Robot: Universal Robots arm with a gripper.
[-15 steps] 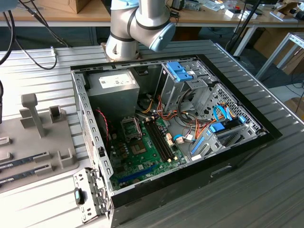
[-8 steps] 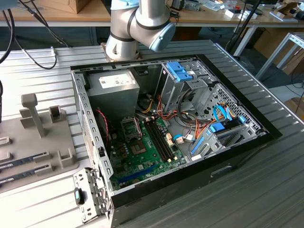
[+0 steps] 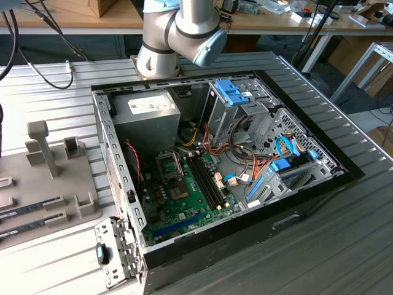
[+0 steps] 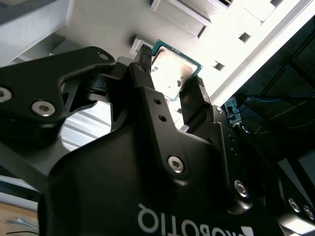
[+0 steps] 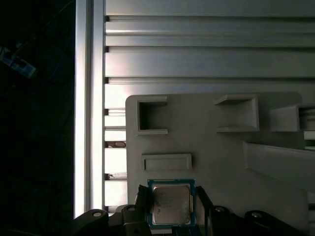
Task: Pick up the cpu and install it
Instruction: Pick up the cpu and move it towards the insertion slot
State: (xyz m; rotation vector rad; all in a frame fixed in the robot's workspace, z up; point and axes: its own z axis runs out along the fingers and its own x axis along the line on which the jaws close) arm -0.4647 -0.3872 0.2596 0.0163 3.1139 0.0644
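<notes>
The cpu, a small square chip with a silver-grey top and a green rim, sits between the two black fingers of my gripper. In the second wrist view the cpu is clamped edge to edge by the gripper, one fingertip on each side. It hangs above the grey fixture plate, close to a shallow rectangular recess. In the exterior view the open computer case shows its green motherboard with a dark socket frame.
A grey power-supply box and drive cages with blue clips stand inside the case. The fixture plate at the exterior view's left carries upright posts and memory sticks. The arm's base joints rise behind the case.
</notes>
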